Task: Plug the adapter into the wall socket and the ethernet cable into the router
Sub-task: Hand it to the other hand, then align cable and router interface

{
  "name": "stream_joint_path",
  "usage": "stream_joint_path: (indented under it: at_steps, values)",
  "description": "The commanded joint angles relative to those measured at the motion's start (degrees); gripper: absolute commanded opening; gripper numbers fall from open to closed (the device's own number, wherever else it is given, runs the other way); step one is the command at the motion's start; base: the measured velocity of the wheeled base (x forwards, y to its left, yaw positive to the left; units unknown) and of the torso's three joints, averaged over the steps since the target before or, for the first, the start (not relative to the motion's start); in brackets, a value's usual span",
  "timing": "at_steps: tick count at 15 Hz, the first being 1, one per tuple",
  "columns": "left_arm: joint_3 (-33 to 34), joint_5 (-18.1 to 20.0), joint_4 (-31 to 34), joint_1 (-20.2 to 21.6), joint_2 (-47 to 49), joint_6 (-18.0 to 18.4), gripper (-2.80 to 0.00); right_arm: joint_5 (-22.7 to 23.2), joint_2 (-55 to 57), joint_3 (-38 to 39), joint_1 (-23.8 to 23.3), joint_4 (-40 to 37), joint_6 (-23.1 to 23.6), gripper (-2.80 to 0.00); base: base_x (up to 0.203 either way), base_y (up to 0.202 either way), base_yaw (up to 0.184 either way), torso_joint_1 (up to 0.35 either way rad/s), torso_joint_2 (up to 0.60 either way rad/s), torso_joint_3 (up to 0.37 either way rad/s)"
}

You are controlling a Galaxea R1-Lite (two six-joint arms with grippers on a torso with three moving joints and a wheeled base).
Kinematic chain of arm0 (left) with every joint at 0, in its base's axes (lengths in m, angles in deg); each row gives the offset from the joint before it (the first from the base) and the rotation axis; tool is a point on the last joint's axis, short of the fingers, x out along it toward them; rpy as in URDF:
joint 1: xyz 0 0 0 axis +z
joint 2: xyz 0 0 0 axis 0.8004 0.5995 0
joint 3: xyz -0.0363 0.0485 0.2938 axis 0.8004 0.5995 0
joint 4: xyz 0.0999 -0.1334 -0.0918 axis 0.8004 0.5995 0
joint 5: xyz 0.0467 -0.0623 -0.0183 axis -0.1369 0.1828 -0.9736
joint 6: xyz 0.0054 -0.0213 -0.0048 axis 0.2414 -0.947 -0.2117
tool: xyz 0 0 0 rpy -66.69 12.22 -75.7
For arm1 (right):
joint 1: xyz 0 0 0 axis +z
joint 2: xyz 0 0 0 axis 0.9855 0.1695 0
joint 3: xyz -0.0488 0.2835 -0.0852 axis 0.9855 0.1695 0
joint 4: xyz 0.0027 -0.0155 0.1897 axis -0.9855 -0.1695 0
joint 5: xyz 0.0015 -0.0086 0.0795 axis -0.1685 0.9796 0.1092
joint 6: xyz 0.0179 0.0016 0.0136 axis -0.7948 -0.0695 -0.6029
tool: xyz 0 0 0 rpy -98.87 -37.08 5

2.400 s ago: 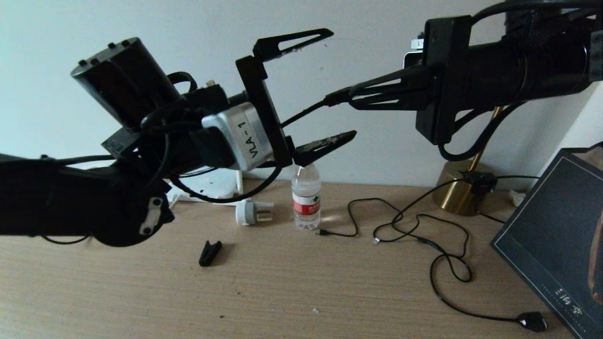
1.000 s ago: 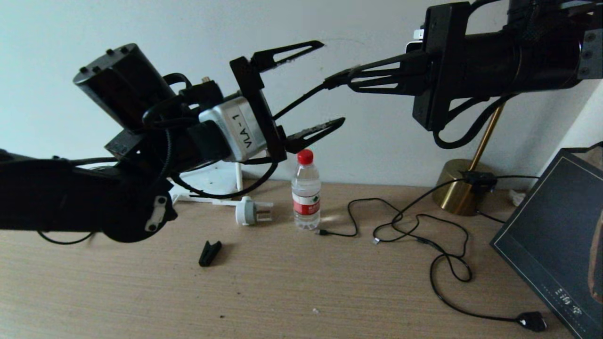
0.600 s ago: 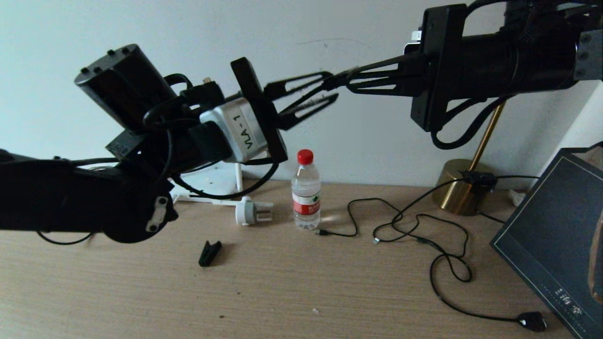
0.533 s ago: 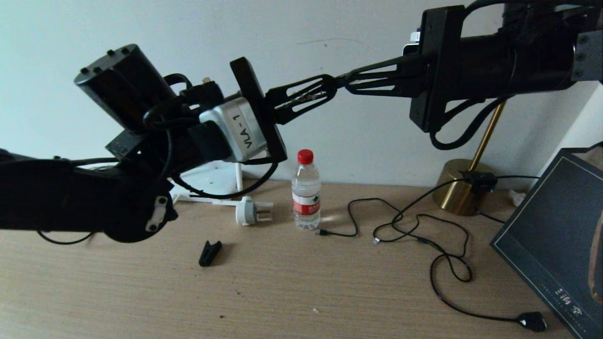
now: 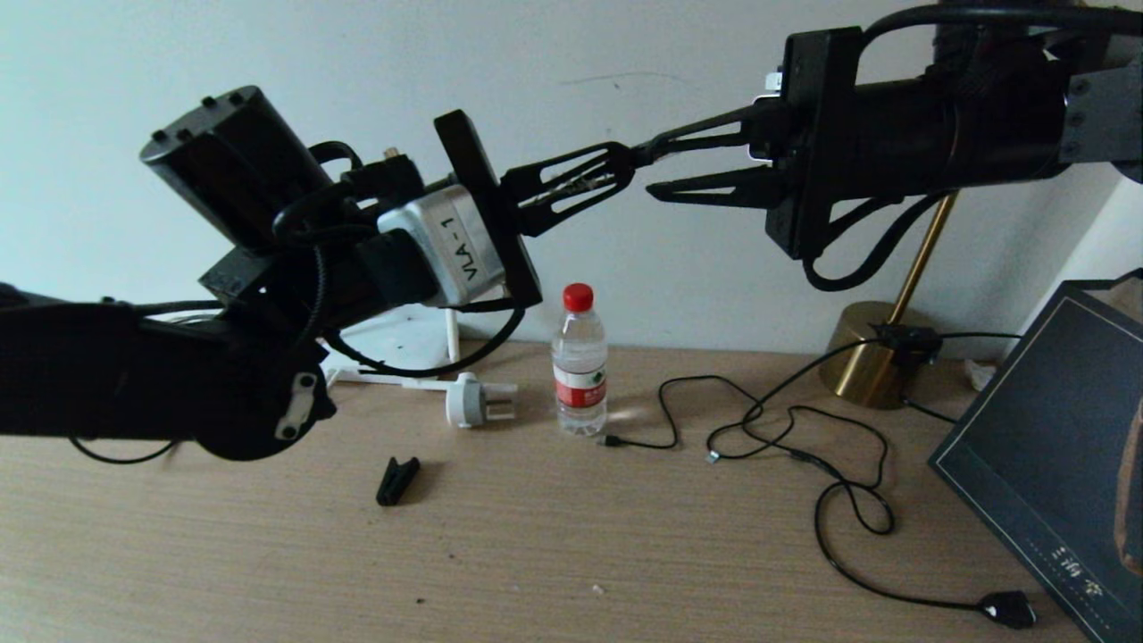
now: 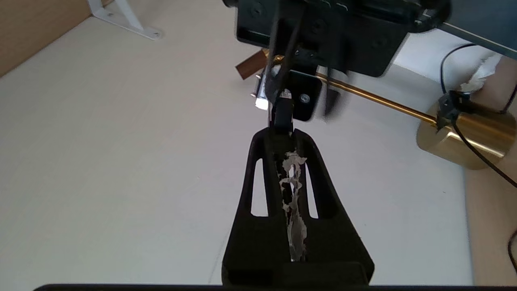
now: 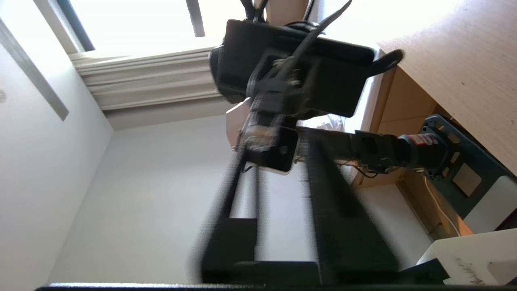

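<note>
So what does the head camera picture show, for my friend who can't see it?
Two black robot arms meet in the air above a wooden table: the left gripper is shut on the ethernet cable, and the right gripper is opening. Below stand a water bottle, a white round plug, loose black cables and a brass lamp base.
</note>
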Motion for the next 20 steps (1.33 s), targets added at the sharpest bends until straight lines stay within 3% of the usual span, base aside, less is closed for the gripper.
stream_joint_path:
  at_steps: [1, 3, 5, 7, 9, 11, 12, 14, 18, 20]
  values:
    - [1.06, 0.29, -0.16, 0.47, -0.54, -0.08, -2.80, 0.21, 0.16, 0.14, 0.01, -0.13, -0.46, 0.00, 0.000, 0.000, 0.000, 0.000, 0.00, 0.000]
    - [3.65, 0.16, -0.61, 2.37, -1.15, -7.17, -2.80, -0.51, -0.02, 0.42, -0.18, -0.07, -0.20, 0.00, 0.000, 0.000, 0.000, 0.000, 0.00, 0.000]
    - [4.49, -1.27, -3.85, 5.44, -1.34, -19.80, -2.80, -5.04, -0.50, 0.96, -0.51, -0.05, 0.72, 0.00, 0.000, 0.000, 0.000, 0.000, 0.00, 0.000]
    - [4.69, -8.14, -6.13, 7.90, -2.11, -35.74, -2.80, -11.94, -2.20, 4.79, -1.75, -0.17, 8.38, 0.00, 0.000, 0.000, 0.000, 0.000, 0.00, 0.000]
    - [4.82, -15.86, -5.95, 11.04, -4.06, -51.29, -2.80, -22.36, -5.59, 10.01, -3.59, -0.48, 18.85, 0.00, 0.000, 0.000, 0.000, 0.000, 0.00, 0.000]
    - [6.09, -18.70, -1.31, 17.59, -7.02, -60.90, -2.80, -35.25, -10.56, 16.63, -4.92, -0.93, 30.74, 0.00, 0.000, 0.000, 0.000, 0.000, 0.00, 0.000]
    - [7.35, -19.10, 1.32, 19.86, -8.32, -64.63, -2.80, -39.50, -13.12, 19.46, -5.29, -1.00, 34.99, -2.80, 0.000, 0.000, 0.000, 0.000, 0.00, 0.000]
    - [10.58, -19.38, 3.45, 23.41, -9.87, -69.78, -2.80, -43.91, -19.86, 25.01, -5.64, -1.03, 40.45, -2.80, 0.000, 0.000, 0.000, 0.000, 0.00, 0.000]
    - [18.84, -19.47, 3.63, 25.22, -13.96, -72.51, -2.80, -48.54, -35.72, 38.87, -5.77, -1.34, 45.33, -2.80, 0.000, 0.000, 0.000, 0.000, 0.00, 0.000]
    - [22.99, -20.38, 3.72, 25.65, -17.93, -72.65, -2.80, -58.96, -44.19, 48.54, -5.81, -1.35, 51.60, -2.80, 0.000, 0.000, 0.000, 0.000, 0.00, 0.000]
